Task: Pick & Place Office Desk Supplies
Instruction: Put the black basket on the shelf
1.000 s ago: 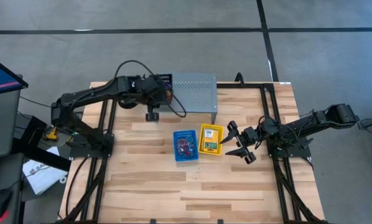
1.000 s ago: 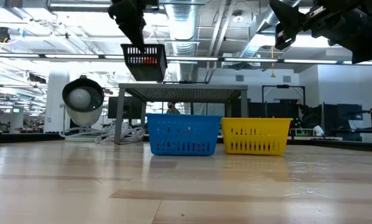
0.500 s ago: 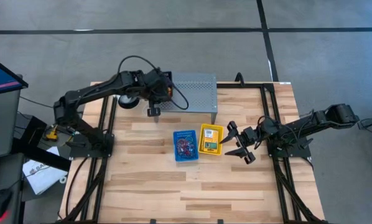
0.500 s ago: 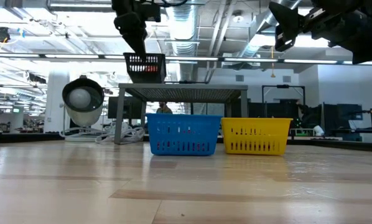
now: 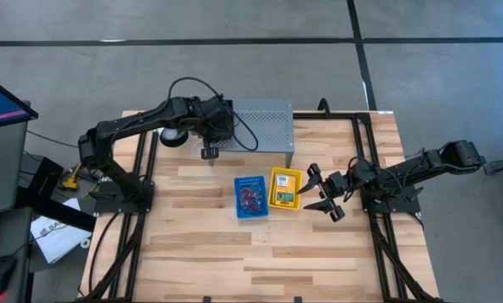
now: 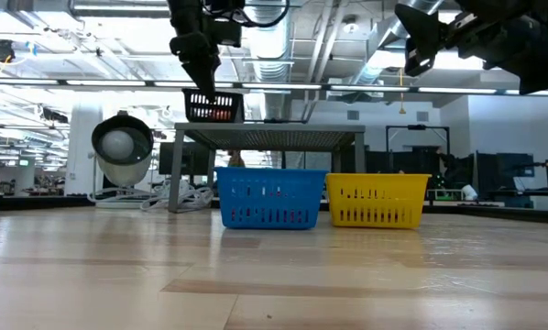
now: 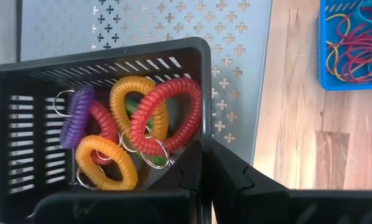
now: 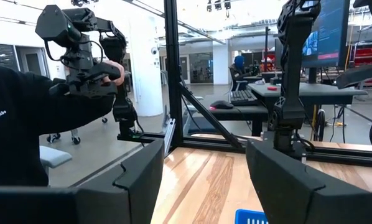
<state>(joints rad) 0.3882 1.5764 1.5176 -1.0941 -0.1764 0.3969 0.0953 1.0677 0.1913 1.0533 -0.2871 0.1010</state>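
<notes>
A black slotted basket (image 7: pixel 105 118) holds several coiled loops, red, orange, purple and green (image 7: pixel 145 118). My left gripper (image 7: pixel 204 186) is shut on it and holds it resting on the left end of the grey perforated shelf (image 5: pixel 264 124); the low view shows the basket (image 6: pixel 212 105) down on the shelf top. A blue basket (image 5: pixel 251 196) with rubber bands and a yellow basket (image 5: pixel 285 188) with a yellow-and-green box stand mid-table. My right gripper (image 5: pixel 320 192) hovers open to the right of the yellow basket, holding nothing. My left gripper pinches one side wall of the black basket at its upper rim (image 7: pixel 203 163), near a corner, one finger inside and one finger (image 7: pixel 254 190) outside. The fingers come from above, slanting down. The basket sits below them, roughly level, on the shelf.
A white cylinder with a dark end (image 5: pixel 172 135) lies at the far left beside the shelf. Bare wooden table (image 5: pixel 260 252) spreads toward the near edge. In the right wrist view a person's dark sleeve (image 8: pixel 37 124) shows beyond the table.
My left gripper has moved toward the table's right edge and down, carrying the black basket in over the shelf's left end and lower toward its top. The basket stays level in the hold.
</notes>
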